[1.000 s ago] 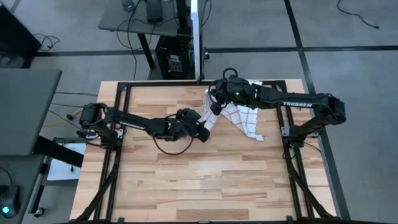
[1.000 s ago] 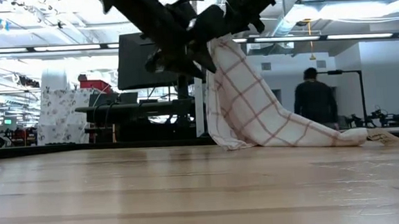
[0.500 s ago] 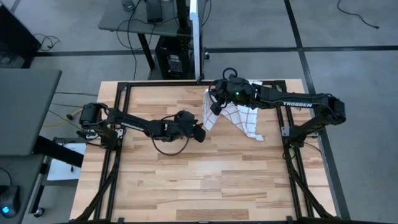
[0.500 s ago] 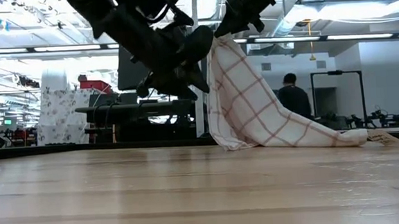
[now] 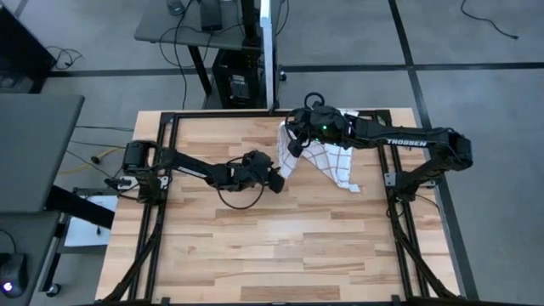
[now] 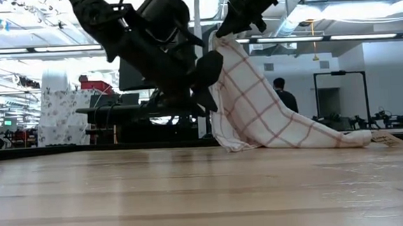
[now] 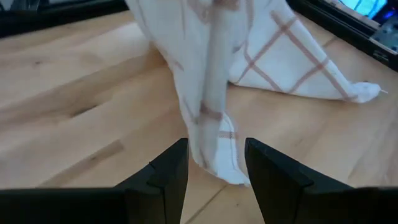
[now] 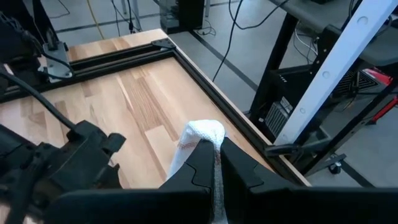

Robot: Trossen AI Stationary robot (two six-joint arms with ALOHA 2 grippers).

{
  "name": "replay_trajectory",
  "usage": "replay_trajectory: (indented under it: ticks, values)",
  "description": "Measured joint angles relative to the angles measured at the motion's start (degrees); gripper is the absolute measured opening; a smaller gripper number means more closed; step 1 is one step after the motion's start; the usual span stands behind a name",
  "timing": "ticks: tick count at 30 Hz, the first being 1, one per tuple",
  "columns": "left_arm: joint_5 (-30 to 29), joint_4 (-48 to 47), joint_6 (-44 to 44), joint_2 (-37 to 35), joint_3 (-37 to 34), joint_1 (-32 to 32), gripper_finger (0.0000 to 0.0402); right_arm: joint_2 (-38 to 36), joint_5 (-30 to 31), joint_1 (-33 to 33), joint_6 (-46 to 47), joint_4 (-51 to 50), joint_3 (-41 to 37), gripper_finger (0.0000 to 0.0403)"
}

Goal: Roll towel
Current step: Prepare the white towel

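Observation:
The white towel with red-brown grid lines (image 5: pixel 323 157) hangs from my right gripper (image 5: pixel 293 138) at the table's far middle. Its lower part lies on the wood and trails toward the table's right edge (image 6: pixel 315 135). My right gripper (image 8: pixel 214 155) is shut on the towel's top. My left gripper (image 5: pixel 274 180) is open, just left of and nearer than the hanging towel. In the left wrist view its two fingers (image 7: pixel 214 155) stand on either side of the low end of the towel's hanging fold (image 7: pixel 214 134). My right gripper pinches a bunched top part of the towel (image 8: pixel 202 134) between its two fingers, coming from above. The towel (image 6: pixel 238 76) hangs below the fingers, drawn into a slanting sheet, with its lower edge and far corner (image 6: pixel 361 138) on the table. My left gripper: whether its open fingers touch the hanging fold, I cannot tell.
A black frame (image 5: pixel 170 127) runs round the wooden table top (image 5: pixel 280 246), whose near half is bare wood. A desk leg and cables stand beyond the far edge (image 8: pixel 323 68). A person (image 6: pixel 283 101) stands far back in the room.
My left gripper has gone down beside the hanging towel and tipped, its fingers now at the fold's low end. The towel and my right gripper have kept still. The person in the room behind has walked toward the left.

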Motion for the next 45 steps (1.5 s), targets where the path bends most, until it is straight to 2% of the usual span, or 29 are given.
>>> replay_trajectory:
  ticks: [4, 9, 16, 19, 21, 24, 25, 28, 31, 37, 42, 45]
  values:
    - [0.1, 3.3, 1.2, 1.9, 0.2, 0.5, 0.0140, 0.0, 0.0, 0.0, 0.0, 0.4, 0.0, 0.0000]
    - [0.2, 5.6, -1.6, 5.6, 0.3, 1.9, 0.0140, 0.0, 0.0, 0.0, 0.2, 0.2, 0.0, 0.0000]
    - [0.5, 6.0, -0.6, 9.4, 3.9, 5.0, 0.0140, 0.0, 0.0, 0.0, 0.2, 0.2, 0.0, 0.0000]
    - [6.7, 4.6, 0.4, 11.4, 5.9, 7.2, 0.0137, 0.0, 0.0, 0.0, 0.2, 0.3, 0.0, 0.0000]
    - [10.7, 0.6, -0.6, 12.2, 7.6, 8.4, 0.0114, 0.0, 0.0, 0.0, 0.2, 0.1, 0.0, 0.0000]
    - [14.7, -4.7, 1.0, 12.2, 9.7, 9.3, 0.0034, -0.3, 0.0, 0.0, 0.2, -0.2, 0.0, 0.0000]
    - [16.5, -5.6, 2.8, 11.8, 10.2, 9.5, 0.0018, -0.6, 0.0, 0.0, 0.2, -0.3, 0.0, 0.0000]
    - [18.1, -11.9, 8.9, 8.9, 11.4, 9.5, 0.0003, -2.0, -0.4, 0.5, 0.5, -2.8, 1.1, 0.0000]
    - [17.7, -21.8, 15.3, 3.0, 13.3, 9.2, 0.0000, -4.6, -1.0, 1.6, -0.8, -8.8, 4.6, 0.0000]
    - [11.5, -44.5, 27.3, -11.4, 20.0, 9.3, 0.0000, -9.7, -1.4, 2.0, -5.0, -20.4, 12.6, 0.0000]
    - [7.5, -62.0, 28.7, -20.9, 28.7, 12.9, 0.0000, -13.7, -1.6, 0.5, -4.2, -25.3, 17.8, 0.0000]
    - [6.2, -65.3, 29.6, -25.5, 33.3, 14.5, 0.0000, -15.7, -1.6, -0.1, -4.0, -26.0, 19.3, 0.0000]
